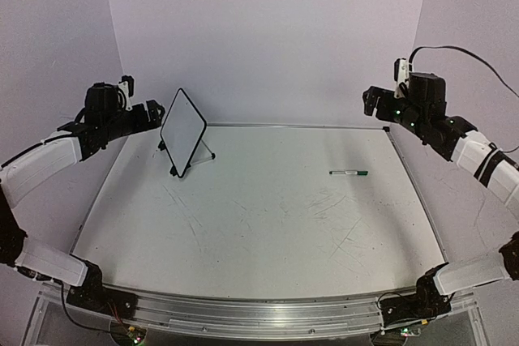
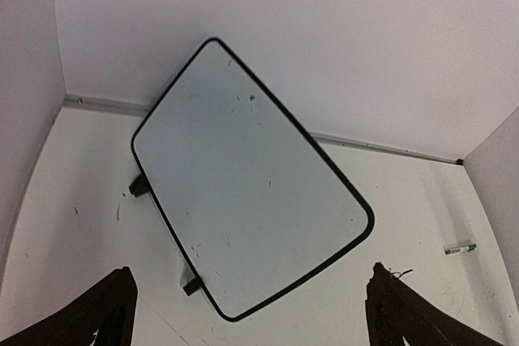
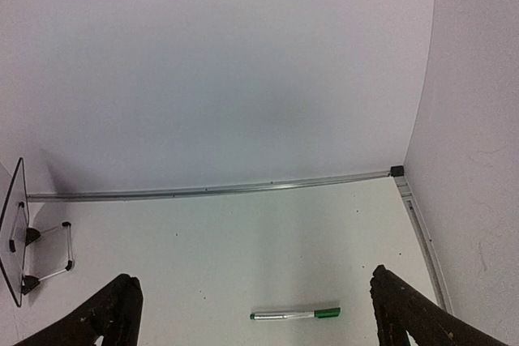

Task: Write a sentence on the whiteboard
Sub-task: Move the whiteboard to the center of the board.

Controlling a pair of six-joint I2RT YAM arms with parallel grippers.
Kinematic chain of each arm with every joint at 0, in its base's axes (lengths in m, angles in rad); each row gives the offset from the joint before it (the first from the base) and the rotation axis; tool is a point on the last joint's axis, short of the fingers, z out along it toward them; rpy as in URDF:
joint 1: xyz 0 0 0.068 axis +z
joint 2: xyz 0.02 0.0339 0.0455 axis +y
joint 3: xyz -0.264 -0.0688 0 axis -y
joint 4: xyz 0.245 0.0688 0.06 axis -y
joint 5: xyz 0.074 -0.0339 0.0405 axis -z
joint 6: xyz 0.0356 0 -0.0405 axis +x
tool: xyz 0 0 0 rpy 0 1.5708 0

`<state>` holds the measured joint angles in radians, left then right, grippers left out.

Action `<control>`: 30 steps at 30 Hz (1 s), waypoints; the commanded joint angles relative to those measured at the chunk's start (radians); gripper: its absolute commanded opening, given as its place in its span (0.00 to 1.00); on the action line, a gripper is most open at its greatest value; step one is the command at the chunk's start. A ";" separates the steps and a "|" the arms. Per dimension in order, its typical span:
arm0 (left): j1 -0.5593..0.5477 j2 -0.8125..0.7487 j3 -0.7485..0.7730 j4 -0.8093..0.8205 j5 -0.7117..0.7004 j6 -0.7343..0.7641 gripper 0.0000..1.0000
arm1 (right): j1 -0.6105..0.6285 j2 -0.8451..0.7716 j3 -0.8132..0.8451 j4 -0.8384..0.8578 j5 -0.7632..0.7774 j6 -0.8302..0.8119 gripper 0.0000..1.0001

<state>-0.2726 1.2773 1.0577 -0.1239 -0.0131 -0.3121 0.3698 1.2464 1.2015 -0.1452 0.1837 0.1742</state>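
Observation:
The whiteboard point(image 1: 183, 131) stands on its two black feet at the back left of the table, tilted back. In the left wrist view its face point(image 2: 243, 184) carries only a few small specks; no sentence shows on it. My left gripper point(image 1: 151, 113) hovers just left of the board, open and empty, its dark fingers point(image 2: 105, 313) wide apart. A green-capped marker point(image 1: 349, 173) lies flat on the table at the right. My right gripper point(image 1: 374, 101) is raised above and in front of it, open and empty; the marker point(image 3: 294, 313) lies between its fingers point(image 3: 405, 313) in the right wrist view.
The scratched white tabletop point(image 1: 268, 224) has a metal rail along its back edge point(image 3: 219, 190) and right edge point(image 3: 422, 232). Lilac walls close in the back and both sides. The board's edge and wire stand point(image 3: 49, 261) show at the left of the right wrist view.

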 commanded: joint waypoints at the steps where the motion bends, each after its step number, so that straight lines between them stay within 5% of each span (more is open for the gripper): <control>1: 0.037 0.054 -0.059 -0.033 0.052 -0.122 0.99 | 0.005 0.033 0.028 -0.019 -0.089 -0.013 0.98; 5: 0.146 0.079 -0.124 -0.021 0.096 -0.168 0.99 | 0.005 0.052 0.025 -0.025 -0.134 -0.025 0.98; 11: 0.318 0.256 -0.104 0.019 0.381 -0.139 0.92 | 0.005 0.052 0.013 -0.035 -0.168 -0.017 0.98; 17: 0.312 0.470 -0.026 0.079 0.494 -0.074 0.71 | 0.004 0.022 -0.023 -0.028 -0.174 -0.018 0.98; 30: 0.167 0.772 0.260 -0.070 0.373 0.213 0.67 | 0.005 -0.044 -0.042 -0.013 -0.176 -0.050 0.98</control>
<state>-0.0802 2.0066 1.2150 -0.1325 0.3698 -0.2317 0.3698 1.2614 1.1799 -0.1882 0.0097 0.1467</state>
